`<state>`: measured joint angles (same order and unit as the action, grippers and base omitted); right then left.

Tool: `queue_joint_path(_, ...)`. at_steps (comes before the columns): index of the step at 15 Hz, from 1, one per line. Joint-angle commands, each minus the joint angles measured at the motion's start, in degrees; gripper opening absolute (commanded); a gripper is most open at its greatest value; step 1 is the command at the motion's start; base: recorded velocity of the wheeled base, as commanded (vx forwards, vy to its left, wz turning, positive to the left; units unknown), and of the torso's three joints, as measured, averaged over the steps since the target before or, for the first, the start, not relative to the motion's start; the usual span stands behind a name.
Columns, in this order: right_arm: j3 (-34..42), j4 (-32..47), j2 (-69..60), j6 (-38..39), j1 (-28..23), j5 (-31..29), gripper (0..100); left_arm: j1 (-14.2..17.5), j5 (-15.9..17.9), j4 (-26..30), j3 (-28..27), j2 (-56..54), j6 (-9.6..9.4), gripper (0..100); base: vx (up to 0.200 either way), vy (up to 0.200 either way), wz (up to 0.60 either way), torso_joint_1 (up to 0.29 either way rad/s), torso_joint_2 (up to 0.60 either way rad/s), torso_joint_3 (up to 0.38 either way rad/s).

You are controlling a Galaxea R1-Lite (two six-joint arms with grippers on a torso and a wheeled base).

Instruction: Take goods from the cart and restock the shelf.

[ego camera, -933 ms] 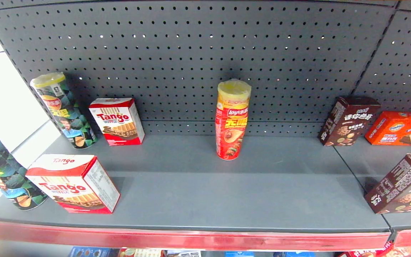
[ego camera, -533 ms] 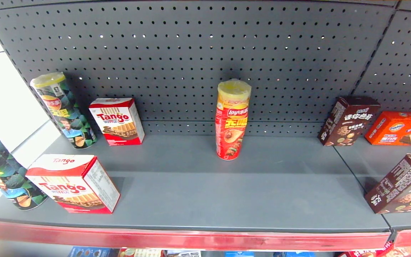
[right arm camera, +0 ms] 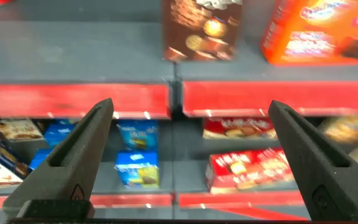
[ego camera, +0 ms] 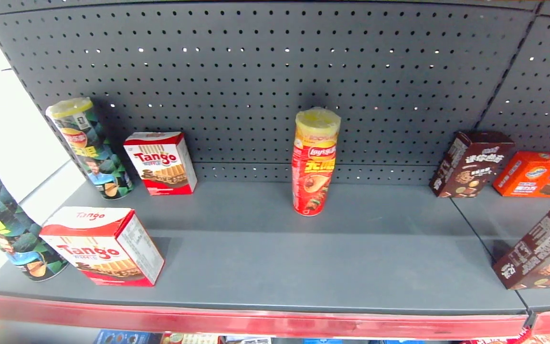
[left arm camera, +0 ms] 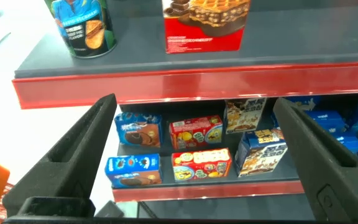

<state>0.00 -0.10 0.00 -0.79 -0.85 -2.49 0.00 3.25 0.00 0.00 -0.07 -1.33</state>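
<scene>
A red chip can (ego camera: 315, 161) with a yellow lid stands upright mid-shelf by the pegboard. Two red-and-white wafer boxes (ego camera: 162, 163) (ego camera: 104, 245) and two dark green chip cans (ego camera: 89, 148) (ego camera: 10, 229) stand on the grey shelf (ego camera: 303, 258) at the left. My left gripper (left arm camera: 194, 155) is open and holds nothing, in front of the shelf's red edge (left arm camera: 197, 81); above that edge show the bottoms of a green can (left arm camera: 79, 28) and a wafer box (left arm camera: 205, 25). My right gripper (right arm camera: 191, 162) is open with nothing between its fingers, facing the shelf's red edge (right arm camera: 73, 99) below a brown box (right arm camera: 201, 28).
Brown cookie boxes (ego camera: 470, 164) (ego camera: 540, 251) and an orange box (ego camera: 537, 174) stand on the right shelf section. An orange box (right arm camera: 319, 31) sits above the red lip. Lower shelves hold small snack boxes (left arm camera: 194, 146) (right arm camera: 247, 171). A pegboard back wall (ego camera: 256, 71) closes the rear.
The whole head picture has shifted slightly right and down, so the camera moved. The goods on the shelf have kept their places.
</scene>
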Motion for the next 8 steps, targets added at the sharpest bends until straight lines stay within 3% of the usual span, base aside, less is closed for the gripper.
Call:
queue_joint_path(1,0.0,0.01,0.0,0.0,-0.03,0.03,100,0.0,0.0,0.0,0.0,0.07,0.01,100,0.0,0.0,0.6,-0.002,0.0,0.007)
queue_joint_path(8,0.0,0.01,0.0,0.0,-0.03,0.03,100,0.0,0.0,0.0,0.0,0.07,-0.08,100,0.0,0.0,0.6,0.004,0.0,-0.002)
